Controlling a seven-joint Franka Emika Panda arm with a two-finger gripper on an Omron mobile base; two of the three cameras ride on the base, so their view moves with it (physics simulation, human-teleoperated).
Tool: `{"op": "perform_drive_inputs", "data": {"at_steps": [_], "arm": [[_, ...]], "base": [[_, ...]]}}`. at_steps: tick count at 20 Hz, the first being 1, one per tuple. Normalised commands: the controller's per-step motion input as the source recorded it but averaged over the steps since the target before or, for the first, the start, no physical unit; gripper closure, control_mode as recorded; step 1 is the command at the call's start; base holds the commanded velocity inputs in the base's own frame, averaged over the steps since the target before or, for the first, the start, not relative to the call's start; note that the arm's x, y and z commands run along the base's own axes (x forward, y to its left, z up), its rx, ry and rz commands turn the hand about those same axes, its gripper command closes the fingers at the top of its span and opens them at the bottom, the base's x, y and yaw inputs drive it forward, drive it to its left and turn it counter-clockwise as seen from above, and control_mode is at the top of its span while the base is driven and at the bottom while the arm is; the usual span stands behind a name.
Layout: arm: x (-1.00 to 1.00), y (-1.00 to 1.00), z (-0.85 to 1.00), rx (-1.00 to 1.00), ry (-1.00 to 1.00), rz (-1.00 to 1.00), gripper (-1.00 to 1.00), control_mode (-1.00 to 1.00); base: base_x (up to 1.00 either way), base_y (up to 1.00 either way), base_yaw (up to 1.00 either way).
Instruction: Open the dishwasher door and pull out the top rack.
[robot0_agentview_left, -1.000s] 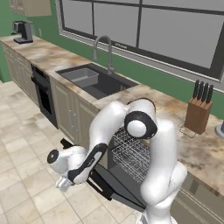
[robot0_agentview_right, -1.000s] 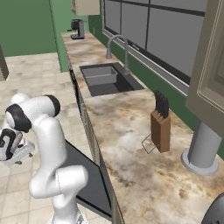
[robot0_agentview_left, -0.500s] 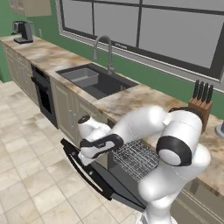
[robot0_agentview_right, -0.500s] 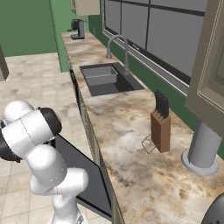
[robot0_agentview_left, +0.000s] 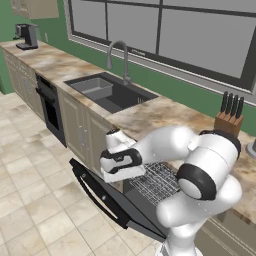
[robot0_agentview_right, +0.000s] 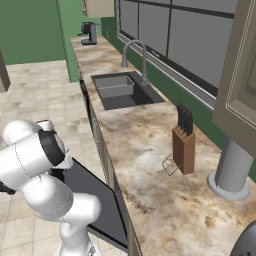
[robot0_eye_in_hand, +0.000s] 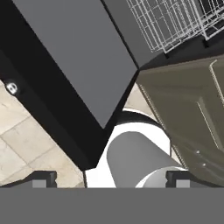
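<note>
Jaws look spread and empty on the gripper (robot0_eye_in_hand: 112, 179), hovering over the near left corner of the dropped-open dishwasher door (robot0_agentview_left: 107, 195), with the top rack (robot0_agentview_left: 159, 181) just right and farther in, its front edge running along the counter line.

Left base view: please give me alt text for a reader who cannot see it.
The dishwasher door hangs open, tilted down over the tiled floor, and a wire rack shows in the opening behind it. The white arm bends across in front, its hand just above the door. A marble-patterned counter carries a sink, faucet and knife block.
</note>
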Motion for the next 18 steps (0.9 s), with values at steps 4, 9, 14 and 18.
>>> {"op": "perform_drive_inputs", "data": {"at_steps": [4,9,14,18], "arm": [[0.25,-0.16,0.0,-0.19,-0.12,-0.45,-1.0,-1.0],[0.1,-0.29,0.13,-0.25,-0.13,-0.18,-1.0,-1.0],[0.21,-0.31,0.05,-0.21,0.01,-0.04,-1.0,-1.0],[0.06,-0.69,-0.11,-0.06,0.1,0.05,-1.0,-1.0]], "base": [[0.0,0.0,0.0],[0.0,0.0,0.0],[0.0,0.0,0.0],[0.0,0.0,0.0]]}}
